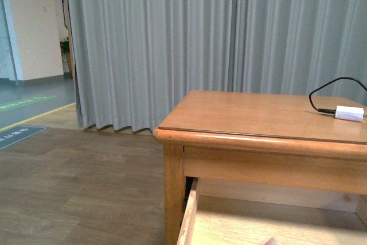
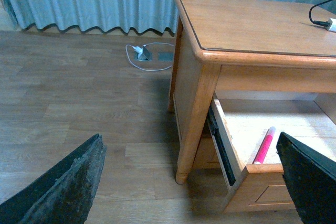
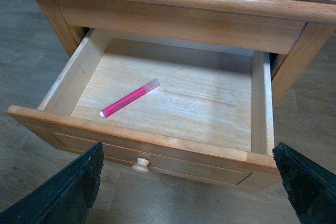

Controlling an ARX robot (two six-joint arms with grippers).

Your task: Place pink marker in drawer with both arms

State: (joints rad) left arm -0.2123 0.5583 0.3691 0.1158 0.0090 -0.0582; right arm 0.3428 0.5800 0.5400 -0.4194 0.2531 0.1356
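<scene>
Closest to you, the black right pincer hangs wide, a finger at each edge of its view and nothing between them. It sits just in front of the wide light-brown wooden drawer, which stands well open. The black left pincer is just as wide and empty, set back from the corner leg over the brown wood-plank floor. The short bright pink marker with a white end lies flat and slanted on the pale drawer bottom, white end toward the front panel, apart from the side walls. So the placing looks done, and what remains, as I judge it, is to shut the drawer. Use the front panel rather than the small round wooden knob. Narrow the right pincer, set it against the middle of the panel just above the knob, and push straight in and level so the drawer does not skew. Push slowly, because a round marker will likely roll at a jolt. Keep the left pincer out of the gap beside the leg. Farther back, the orange-brown wooden surface carries a small white box with a black cable, and grey-blue curtains hang behind.
</scene>
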